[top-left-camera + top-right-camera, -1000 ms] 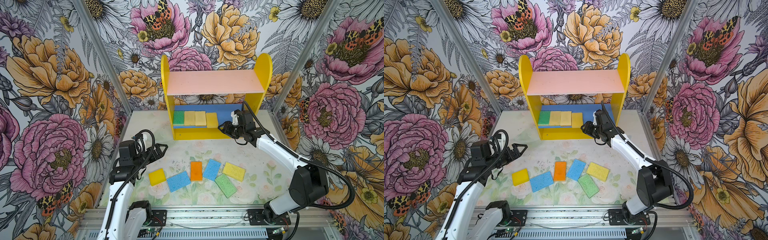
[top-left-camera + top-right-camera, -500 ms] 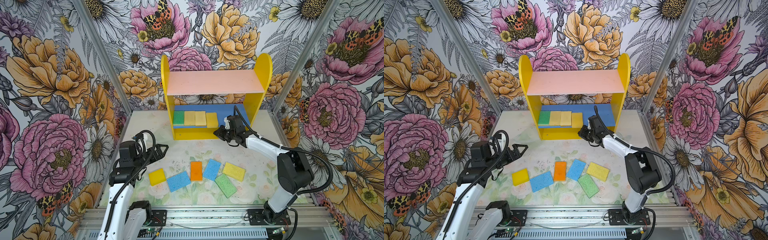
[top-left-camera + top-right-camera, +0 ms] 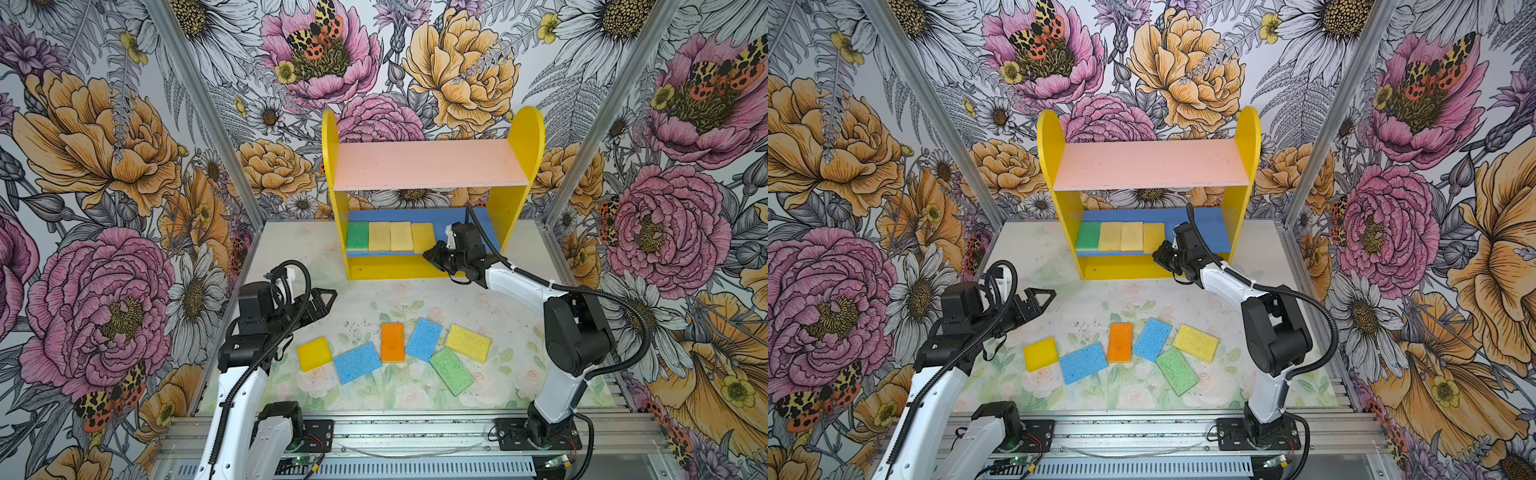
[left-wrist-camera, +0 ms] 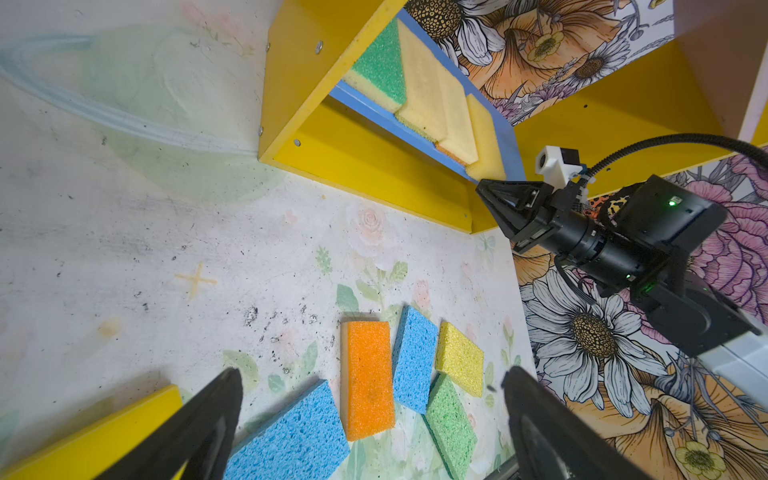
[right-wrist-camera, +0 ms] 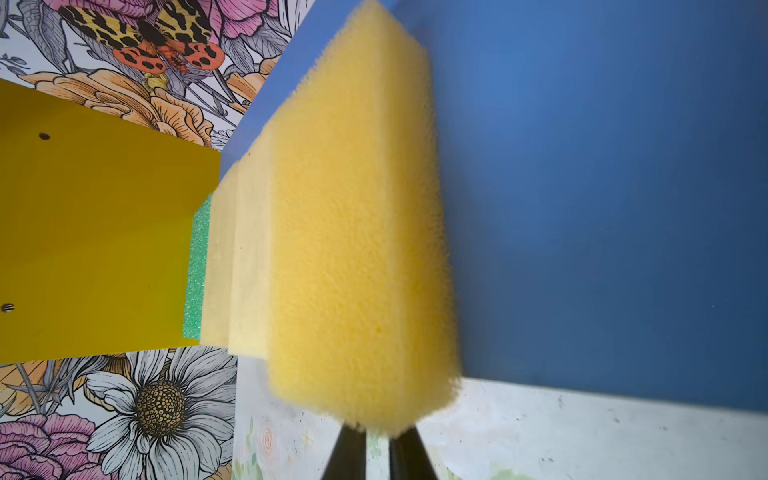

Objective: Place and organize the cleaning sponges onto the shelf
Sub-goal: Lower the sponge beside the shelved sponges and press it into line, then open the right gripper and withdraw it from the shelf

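Ten cleaning sponges [image 3: 1120, 341] in all: four on the shelf [image 3: 523, 166], six on the table [image 3: 291, 249]. The shelf is painted wood with two round-topped yellow side panels, a pink upper board [image 3: 428, 164] and a blue lower board [image 3: 415, 215]. On the blue one lie a green sponge [image 3: 357, 235], two pale tan sponges [image 3: 379, 236] [image 3: 401, 236] and a deeper yellow sponge [image 3: 423, 237] — flat, in a row, side by side.

On the scuffed floral table lie a smooth bright yellow sponge [image 3: 314, 353], two porous blue sponges [image 3: 357, 362] [image 3: 424, 338], an orange sponge [image 3: 392, 341], a coarse yellow sponge [image 3: 468, 343] and a second green sponge [image 3: 451, 371]; they are loosely fanned, several touching.

The right gripper [image 3: 434, 258] has its jaws drawn almost together with nothing visible between them; its tips sit at the deeper yellow sponge's front edge, which overhangs the board. The left gripper [image 3: 320, 301] hovers over the table's left side — spread wide, holding nothing.
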Robot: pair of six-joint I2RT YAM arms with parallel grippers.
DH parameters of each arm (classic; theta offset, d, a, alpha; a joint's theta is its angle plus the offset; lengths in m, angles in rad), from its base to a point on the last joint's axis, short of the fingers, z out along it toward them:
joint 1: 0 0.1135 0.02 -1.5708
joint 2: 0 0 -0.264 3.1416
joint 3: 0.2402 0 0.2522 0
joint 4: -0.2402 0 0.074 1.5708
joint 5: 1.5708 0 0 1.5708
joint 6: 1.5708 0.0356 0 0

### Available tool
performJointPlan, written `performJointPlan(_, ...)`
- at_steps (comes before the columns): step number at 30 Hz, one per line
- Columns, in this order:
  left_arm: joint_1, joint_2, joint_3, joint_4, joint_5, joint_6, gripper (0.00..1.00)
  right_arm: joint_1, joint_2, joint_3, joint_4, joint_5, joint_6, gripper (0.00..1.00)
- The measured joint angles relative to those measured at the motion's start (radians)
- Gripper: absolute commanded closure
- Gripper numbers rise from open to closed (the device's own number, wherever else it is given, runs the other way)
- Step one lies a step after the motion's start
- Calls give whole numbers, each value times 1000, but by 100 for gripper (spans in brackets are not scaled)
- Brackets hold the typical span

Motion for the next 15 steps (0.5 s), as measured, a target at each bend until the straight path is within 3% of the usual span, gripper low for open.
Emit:
performJointPlan(10,-10,7,0,0,-2,0,1,-5,2,3,33,-4,18,85)
performJointPlan(15,-16,6,0,-3,-3,0,1,0,-33,-77,64,-12,31,77)
